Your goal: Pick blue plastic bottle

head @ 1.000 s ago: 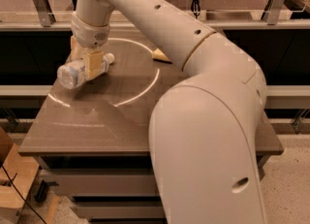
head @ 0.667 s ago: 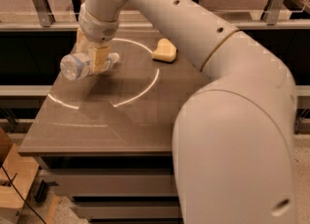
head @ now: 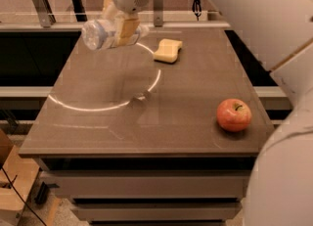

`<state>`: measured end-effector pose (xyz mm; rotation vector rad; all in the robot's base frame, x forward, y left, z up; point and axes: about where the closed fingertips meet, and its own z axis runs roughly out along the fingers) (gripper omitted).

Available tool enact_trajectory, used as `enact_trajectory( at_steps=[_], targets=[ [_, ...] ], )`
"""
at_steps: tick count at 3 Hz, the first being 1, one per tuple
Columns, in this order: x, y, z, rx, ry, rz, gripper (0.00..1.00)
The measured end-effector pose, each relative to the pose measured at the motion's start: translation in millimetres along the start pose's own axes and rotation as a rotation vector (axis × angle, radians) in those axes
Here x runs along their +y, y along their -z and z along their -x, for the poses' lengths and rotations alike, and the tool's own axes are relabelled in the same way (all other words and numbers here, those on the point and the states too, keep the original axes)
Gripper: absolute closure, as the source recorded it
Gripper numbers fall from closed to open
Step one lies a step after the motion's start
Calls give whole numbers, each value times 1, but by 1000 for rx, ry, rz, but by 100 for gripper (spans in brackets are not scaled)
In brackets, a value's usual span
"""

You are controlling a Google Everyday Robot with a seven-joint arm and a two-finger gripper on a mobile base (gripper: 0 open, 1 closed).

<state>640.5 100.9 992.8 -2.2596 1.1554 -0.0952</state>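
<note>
The blue plastic bottle [head: 100, 34] is clear and pale bluish, and lies sideways in the air above the far left part of the table [head: 146, 117]. My gripper [head: 120, 23] is shut on the bottle near its neck end, with a tan finger [head: 127, 28] across the front of it. The bottle's base points left toward the camera. Its cap end pokes out to the right of the finger. The white arm rises from the gripper to the top of the view and fills the right side.
A yellow sponge [head: 167, 50] lies on the far middle of the table. A red apple [head: 234, 115] sits near the front right edge. A pale arc of light crosses the tabletop. Dark shelving and rails run behind the table.
The bottle has been lifted off the table and carried up and away with the gripper. The arm has swung aside, and the apple and more of the tabletop have come into view.
</note>
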Motion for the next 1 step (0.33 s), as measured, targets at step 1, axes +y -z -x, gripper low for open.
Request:
enact_trajectory(
  at_steps=[1],
  targets=[
    [0,4,1,4,2,-4,100]
  ],
)
